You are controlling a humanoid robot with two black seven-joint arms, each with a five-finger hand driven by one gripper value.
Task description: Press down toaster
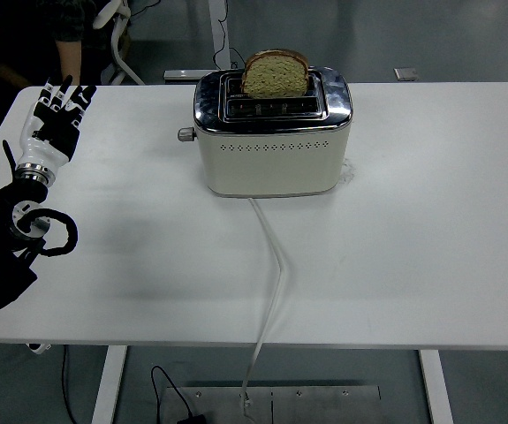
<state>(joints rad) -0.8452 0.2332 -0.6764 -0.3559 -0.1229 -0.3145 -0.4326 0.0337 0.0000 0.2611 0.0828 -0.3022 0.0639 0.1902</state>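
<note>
From the head view, a cream two-slot toaster (271, 132) with a chrome top stands toward the far middle of the white bench (413, 247), a slice of bread (276, 73) riding high out of its rear slot. Its lever knob (185, 134) juts from the left end, and its white cord (271, 283) trails toward the near edge and over it. The left hand (55, 119) is raised over the bench's far left part, fingers spread wide and holding nothing, well apart from the toaster. The right arm is out of view. The press looks not yet begun: the hand is still. Next, the hand would need to travel right to the knob, settle a finger on top, and push straight down.
</note>
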